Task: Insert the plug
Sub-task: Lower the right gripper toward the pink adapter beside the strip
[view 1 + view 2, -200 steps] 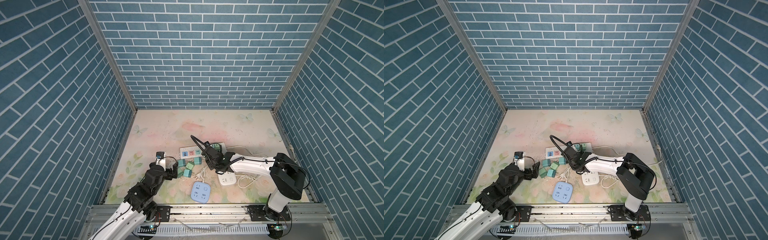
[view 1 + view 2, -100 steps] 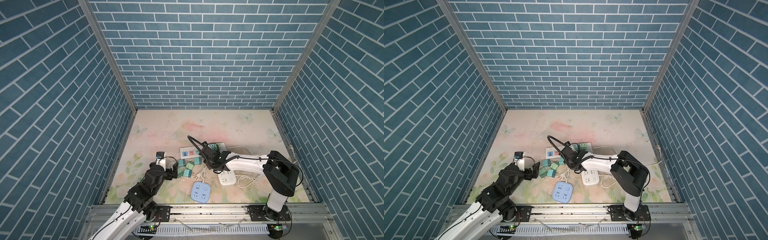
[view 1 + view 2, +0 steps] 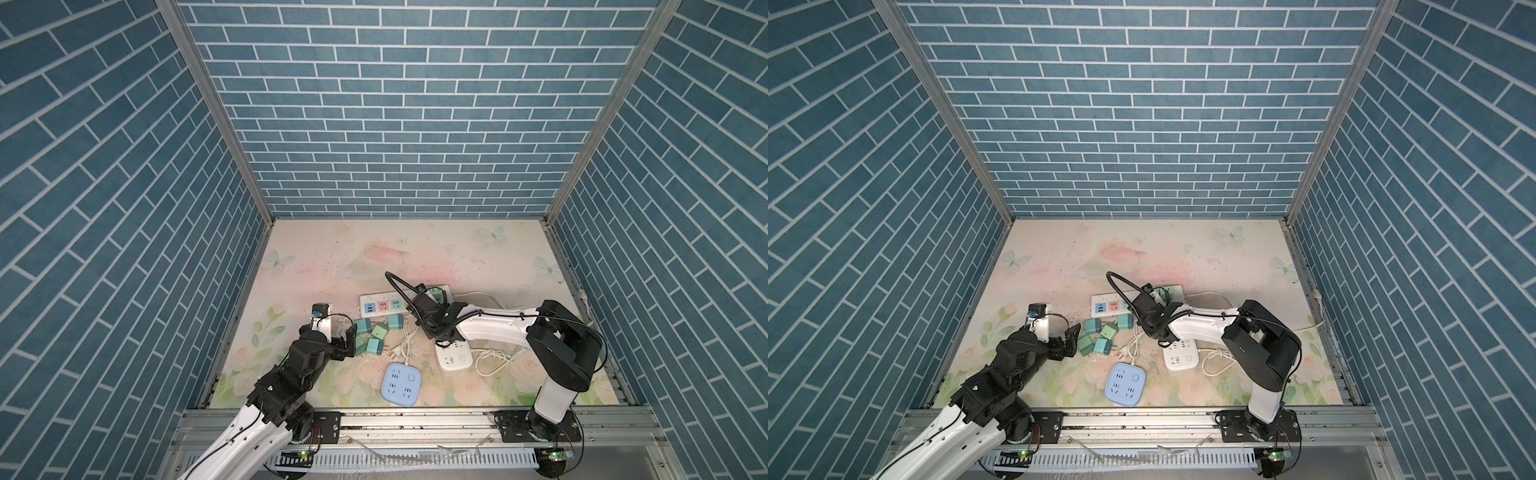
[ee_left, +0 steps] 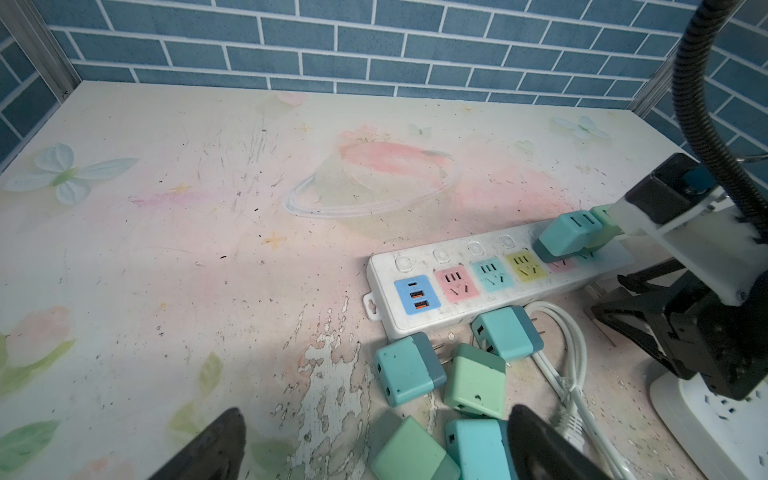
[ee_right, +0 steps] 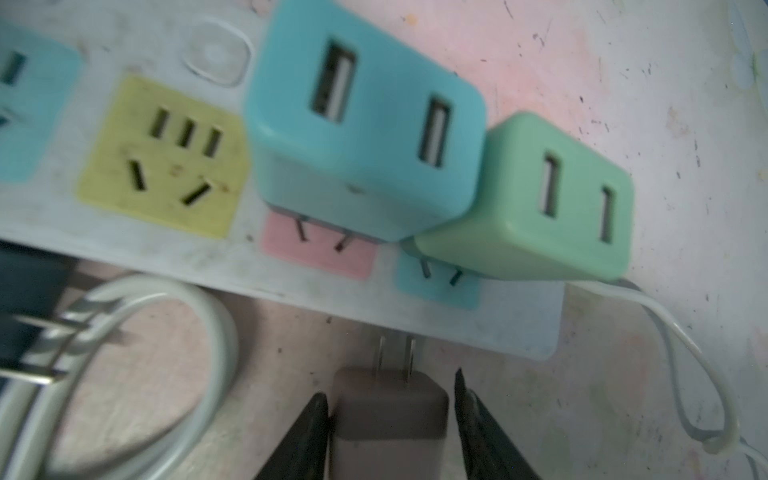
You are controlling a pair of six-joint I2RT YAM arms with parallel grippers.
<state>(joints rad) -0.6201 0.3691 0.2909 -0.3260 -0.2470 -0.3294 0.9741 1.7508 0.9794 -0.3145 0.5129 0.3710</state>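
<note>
Drawn in toward the middle since a second ago at the right arm's elbow [image 3: 561, 345], with the right gripper [image 5: 390, 384] clamped on the plug [image 5: 390, 419], prongs pointing at the long edge of the power strip [image 5: 199, 257], just beside it, in no socket yet. Spread wide at the left gripper [image 4: 376, 411], hovering over loose plugs [image 4: 409, 370] beside the strip.

light: bright, even | right wrist view: blurred (close-up) | edges: bowed
</note>
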